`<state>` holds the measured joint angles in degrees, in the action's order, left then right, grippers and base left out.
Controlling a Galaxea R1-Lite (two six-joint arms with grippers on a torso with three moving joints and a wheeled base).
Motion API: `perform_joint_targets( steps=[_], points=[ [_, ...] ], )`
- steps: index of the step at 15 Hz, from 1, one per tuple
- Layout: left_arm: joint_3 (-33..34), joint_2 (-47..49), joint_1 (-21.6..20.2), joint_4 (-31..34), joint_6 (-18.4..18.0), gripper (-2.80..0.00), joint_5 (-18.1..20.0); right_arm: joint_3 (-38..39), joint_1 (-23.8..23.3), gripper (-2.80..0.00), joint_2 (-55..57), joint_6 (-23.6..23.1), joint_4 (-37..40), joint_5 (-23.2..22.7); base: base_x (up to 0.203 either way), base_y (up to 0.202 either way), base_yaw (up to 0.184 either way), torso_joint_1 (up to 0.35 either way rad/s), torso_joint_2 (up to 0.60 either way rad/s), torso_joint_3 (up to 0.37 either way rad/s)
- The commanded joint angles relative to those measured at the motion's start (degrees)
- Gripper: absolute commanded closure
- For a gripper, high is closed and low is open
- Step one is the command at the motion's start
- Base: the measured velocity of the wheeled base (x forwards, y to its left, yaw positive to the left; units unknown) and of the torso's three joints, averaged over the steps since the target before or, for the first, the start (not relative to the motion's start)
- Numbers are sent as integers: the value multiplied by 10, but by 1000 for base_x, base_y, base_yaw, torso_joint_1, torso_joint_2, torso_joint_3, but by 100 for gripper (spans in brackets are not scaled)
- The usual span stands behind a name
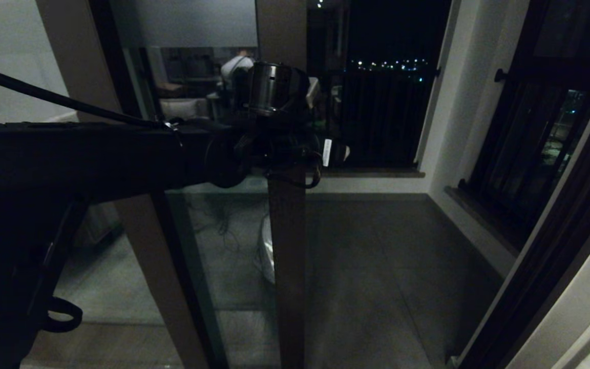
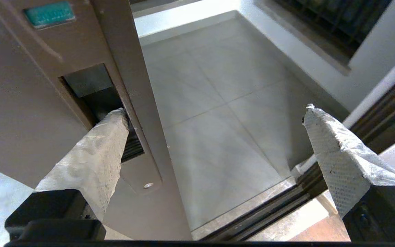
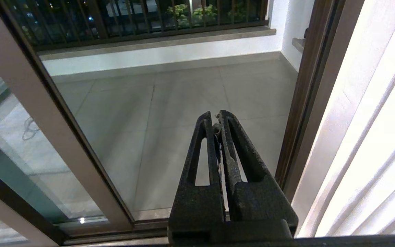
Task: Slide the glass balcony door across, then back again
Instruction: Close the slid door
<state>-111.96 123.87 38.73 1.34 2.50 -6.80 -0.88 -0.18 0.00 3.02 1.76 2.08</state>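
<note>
Left pincer point(image 2: 214, 113) at glass balcony door point(image 2: 29, 113) stile, spread wide. One finger point(image 2: 94, 151) tip inside recessed handle point(image 2: 105, 103); other finger well apart, out over open doorway. Balcony floor point(image 2: 218, 113) below and beyond pincer. Floor track point(image 2: 269, 209) under pincer, running toward door jamb on far-finger side. Railing point(image 1: 377, 118) behind door, past floor. Right pincer point(image 3: 218, 118) parked low, facing doorway, door stile to its left, jamb to its right.
</note>
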Motion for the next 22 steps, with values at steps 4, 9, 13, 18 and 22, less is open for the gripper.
perform_joint_targets(
  steps=[4, 9, 13, 18, 22],
  points=[
    [-2, 8, 11, 4, 1, -280, -4, 0, 0, 0, 1, 1, 0, 0, 0, 0, 0, 0, 0, 0],
    [-3, 18, 27, -27, 1, -280, -6, 0, 0, 0, 1, 0, 0, 0, 0, 0, 0, 0, 0, 0],
    [-3, 18, 28, -27, 1, -280, -4, 0, 0, 0, 1, 1, 0, -1, 0, 0, 0, 0, 0, 0],
    [-3, 18, 40, -27, 1, -280, -1, 0, 0, 0, 1, 0, 0, 0, 0, 0, 0, 0, 0, 0],
    [-3, 23, 48, -28, 1, -280, 1, 0, 0, 0, 1, 0, 0, 0, 0, 0, 0, 0, 0, 0]
  ],
)
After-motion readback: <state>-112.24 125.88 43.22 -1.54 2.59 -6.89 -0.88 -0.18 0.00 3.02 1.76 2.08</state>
